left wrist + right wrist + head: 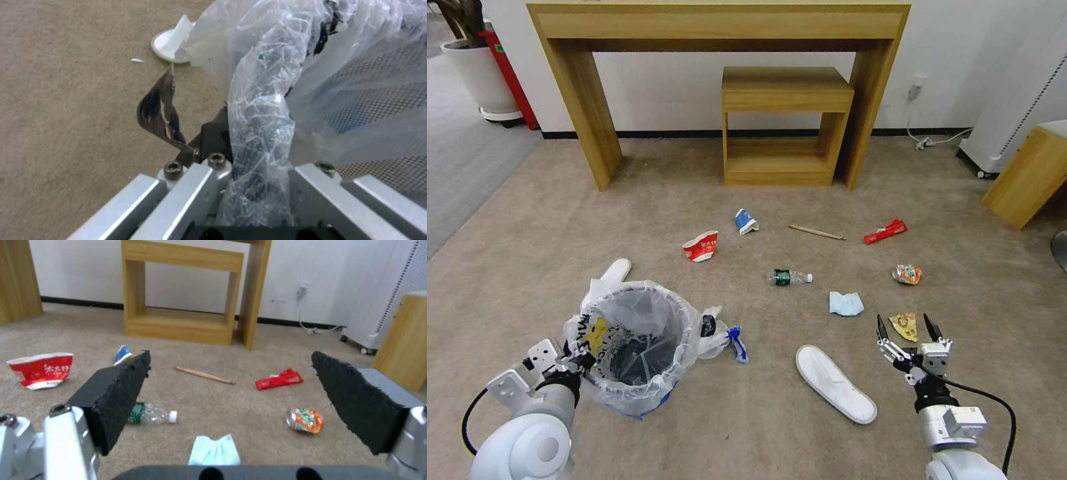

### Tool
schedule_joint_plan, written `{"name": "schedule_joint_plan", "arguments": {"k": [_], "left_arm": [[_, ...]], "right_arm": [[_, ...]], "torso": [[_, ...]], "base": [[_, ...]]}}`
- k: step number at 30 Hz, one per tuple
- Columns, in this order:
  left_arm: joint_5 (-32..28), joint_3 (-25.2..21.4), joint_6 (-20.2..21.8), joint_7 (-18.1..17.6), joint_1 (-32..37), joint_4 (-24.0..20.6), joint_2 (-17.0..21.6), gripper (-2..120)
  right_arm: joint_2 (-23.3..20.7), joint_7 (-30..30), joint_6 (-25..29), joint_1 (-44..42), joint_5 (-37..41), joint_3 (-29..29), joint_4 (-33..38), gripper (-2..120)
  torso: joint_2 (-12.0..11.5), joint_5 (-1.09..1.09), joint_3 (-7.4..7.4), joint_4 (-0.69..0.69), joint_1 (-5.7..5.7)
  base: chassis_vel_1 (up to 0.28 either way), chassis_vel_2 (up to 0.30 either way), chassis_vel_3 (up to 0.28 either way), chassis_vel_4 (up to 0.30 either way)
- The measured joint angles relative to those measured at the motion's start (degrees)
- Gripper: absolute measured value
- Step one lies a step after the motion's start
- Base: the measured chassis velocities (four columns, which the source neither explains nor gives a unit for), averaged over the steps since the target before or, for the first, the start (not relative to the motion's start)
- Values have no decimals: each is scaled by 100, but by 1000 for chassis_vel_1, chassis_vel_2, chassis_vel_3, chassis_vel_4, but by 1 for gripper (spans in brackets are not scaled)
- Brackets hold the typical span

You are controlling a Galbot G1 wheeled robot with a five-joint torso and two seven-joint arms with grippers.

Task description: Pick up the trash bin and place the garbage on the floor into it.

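The trash bin (639, 347), black with a crinkly plastic liner, is at the near left, and my left gripper (578, 361) is shut on its bag-covered rim (260, 133). My right gripper (904, 329) hovers open at the near right, over a yellow wrapper (904, 325). Garbage lies across the beige floor (527, 253): two white slippers (835, 392) (614, 271), a red cup (701, 245), a blue cup (746, 221), a bottle (789, 277), a stick (816, 232), a red wrapper (886, 231), a can (907, 273), a mask (846, 303) and a plastic bag (720, 333).
A tall wooden console table (720, 27) with a small shelf unit (784, 127) under it stands against the far wall. Another wooden piece (1027, 177) and a white appliance (1014, 100) are at the right. A planter (477, 73) and grey carpet sit at the far left.
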Motion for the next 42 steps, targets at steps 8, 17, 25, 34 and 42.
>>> {"name": "schedule_joint_plan", "arguments": {"k": [8, 17, 25, 34, 42], "left_arm": [[148, 57, -25, 37, 60, 10, -51, 1], [190, 65, -48, 51, 73, 6, -88, 1], [336, 98, -80, 100, 111, -34, -186, 1], [431, 153, -103, 122, 83, 36, -238, 1], [466, 211, -111, 126, 44, 114, -244, 1]], "right_arm": [[-139, -99, 51, 134, 185, -62, -139, 96], [-687, -295, 41, 229, 608, -131, -442, 100], [-2077, -384, -296, 66, 1110, -534, -967, 100], [-2487, -1201, -69, 90, 1294, -994, -1785, 100], [-2509, -1641, 197, 306, 1142, -1342, -2392, 100]], "torso": [[0, 0, 0, 0, 0], [0, 2, 0, 0, 0], [0, 1, 0, 0, 0], [0, 1, 0, 0, 0], [0, 0, 0, -1, 0]], "base": [[0, 0, 0, 0], [0, 0, 0, 0], [0, 0, 0, 0], [0, 0, 0, 0], [0, 0, 0, 0]]}}
